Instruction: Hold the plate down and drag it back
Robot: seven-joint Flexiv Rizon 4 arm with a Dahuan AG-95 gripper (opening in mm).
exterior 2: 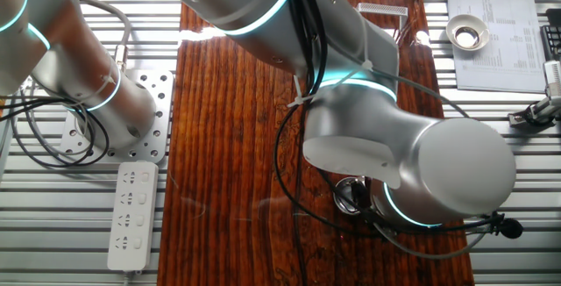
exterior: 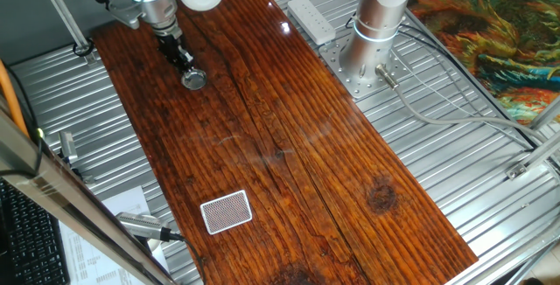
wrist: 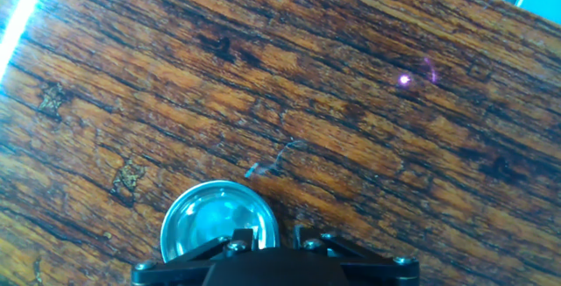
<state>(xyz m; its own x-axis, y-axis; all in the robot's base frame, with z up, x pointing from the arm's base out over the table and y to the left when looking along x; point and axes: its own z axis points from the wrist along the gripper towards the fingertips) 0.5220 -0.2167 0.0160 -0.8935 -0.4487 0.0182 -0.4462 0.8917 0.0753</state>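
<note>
The plate (exterior: 193,79) is a small shiny silver dish near the far left end of the wooden table (exterior: 289,145). My gripper (exterior: 186,66) points down right over it, at its far edge. In the hand view the plate (wrist: 215,220) lies at the bottom edge. My gripper (wrist: 270,233) has its jaws a little apart: one fingertip (wrist: 243,233) stands inside the dish, the other just outside its right rim. In the other fixed view the plate (exterior 2: 351,195) peeks out under the arm's wrist, which hides the fingers.
A red-and-white patterned card (exterior: 227,212) lies near the front left of the table. A white power strip (exterior: 311,18) and the arm's base (exterior: 372,45) stand beside the table's right side. Papers and a white ring (exterior 2: 467,32) lie off the table.
</note>
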